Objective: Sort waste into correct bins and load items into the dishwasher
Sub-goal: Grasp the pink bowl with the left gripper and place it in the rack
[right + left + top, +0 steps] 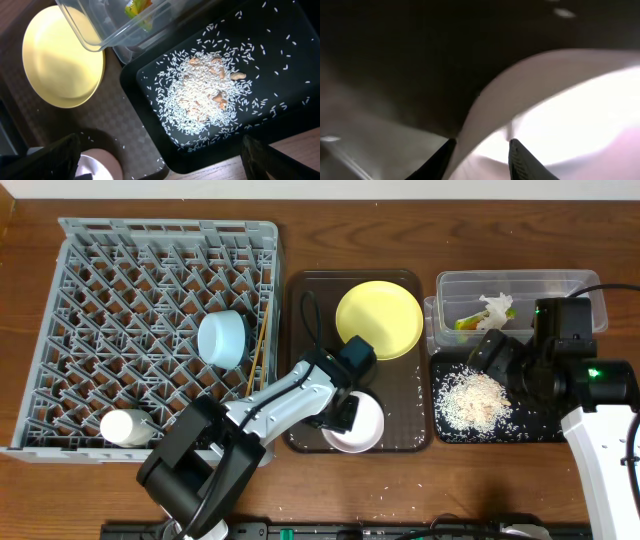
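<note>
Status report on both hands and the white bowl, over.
Left hand astride white bowl rim, grip unconfirmed. Right hand open above rice on black tray. Bowl on brown tray; yellow plate beside, apart.

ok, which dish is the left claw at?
The white round bowl at the brown tray's near edge: the left claw straddles its rim. The yellow round plate lies behind it, untouched; the light blue bowl sits in the grey dish rack.
</note>
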